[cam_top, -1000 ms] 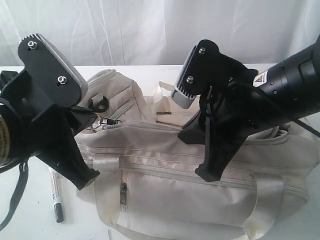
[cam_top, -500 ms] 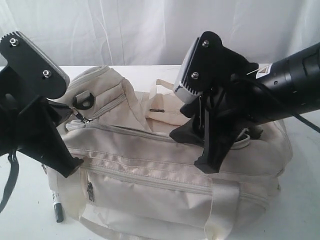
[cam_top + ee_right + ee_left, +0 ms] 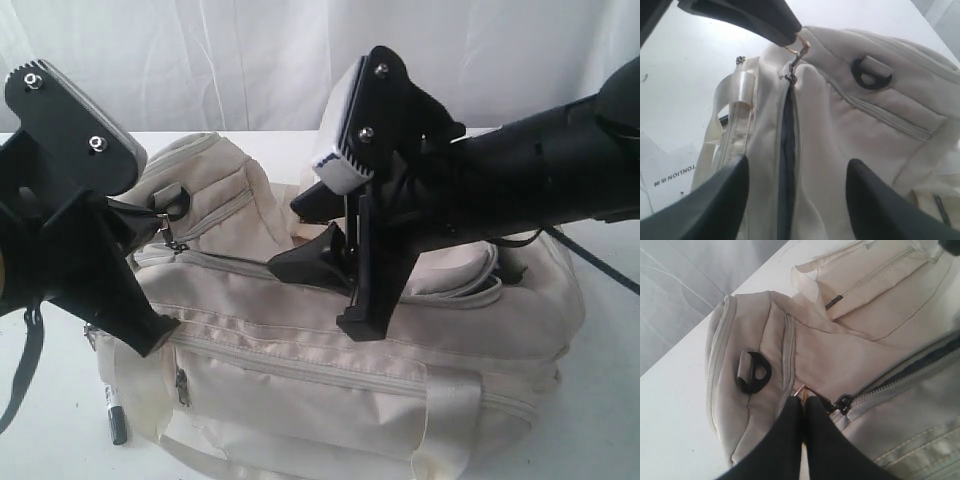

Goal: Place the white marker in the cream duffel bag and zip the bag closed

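The cream duffel bag [image 3: 330,350] fills the middle of the table. My left gripper [image 3: 160,228] is shut on the copper-coloured zipper pull [image 3: 801,391] at the bag's left end, beside a black strap ring [image 3: 754,372]. A dark gap [image 3: 785,165] runs along the top zipper behind the slider. Just above that zipper line my right gripper [image 3: 283,240] hangs open, one finger on each side and nothing between them. The white marker [image 3: 116,420] lies on the table at the bag's front left corner. Only its dark cap end shows; the bag hides the rest.
A white curtain hangs behind the white table [image 3: 600,400]. A sheet of paper with dark print [image 3: 670,175] lies on the table beside the bag. A shiny webbing handle [image 3: 445,420] hangs down the bag's front. Both arms reach in over the bag.
The bag has slid left with the zipper pull in my left gripper and now covers most of the marker. My right gripper has moved left along the top zipper.
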